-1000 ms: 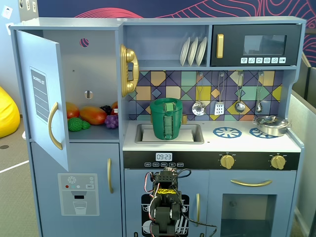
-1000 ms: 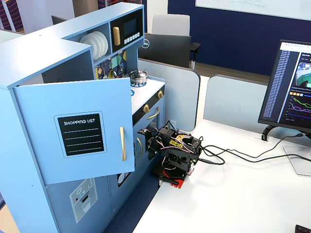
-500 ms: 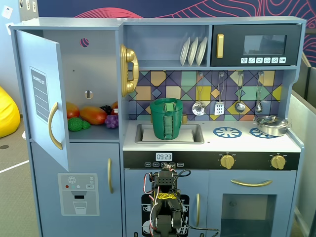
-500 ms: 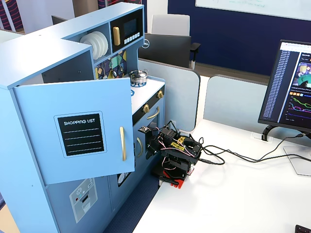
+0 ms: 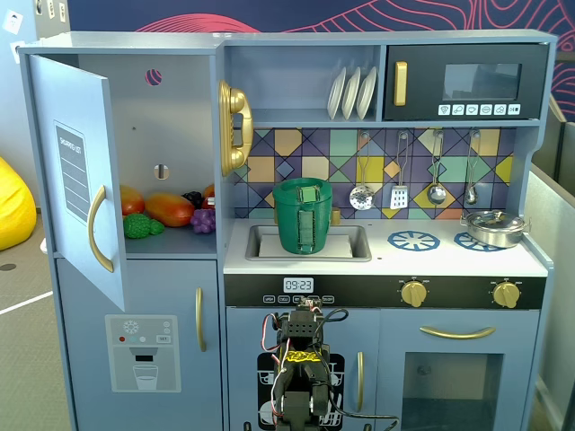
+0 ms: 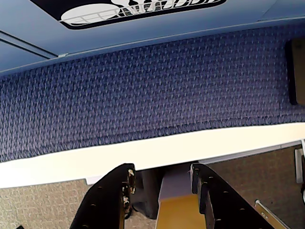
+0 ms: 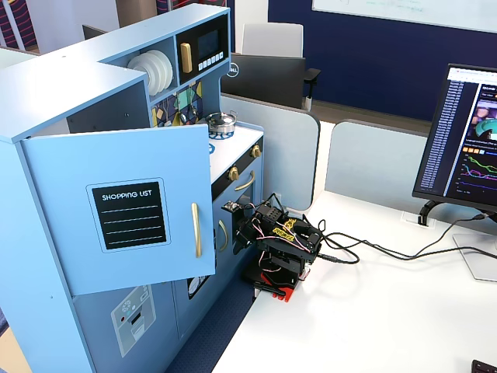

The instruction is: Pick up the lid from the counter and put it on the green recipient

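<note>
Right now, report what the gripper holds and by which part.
Nothing. In the wrist view the gripper is open and empty, above carpet and the table edge. The lid already sits on the green recipient.

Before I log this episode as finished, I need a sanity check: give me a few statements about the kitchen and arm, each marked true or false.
1. The lid sits on top of the green pot. True.
2. The green pot stands on a blue burner ring. False: it stands in the sink.
3. The gripper holds the lid. False: in the wrist view its fingers are apart with nothing between them.
4. The silver pot is on the stove at the right in a fixed view. True.
5. The fridge door is closed. False: it is open.
</note>
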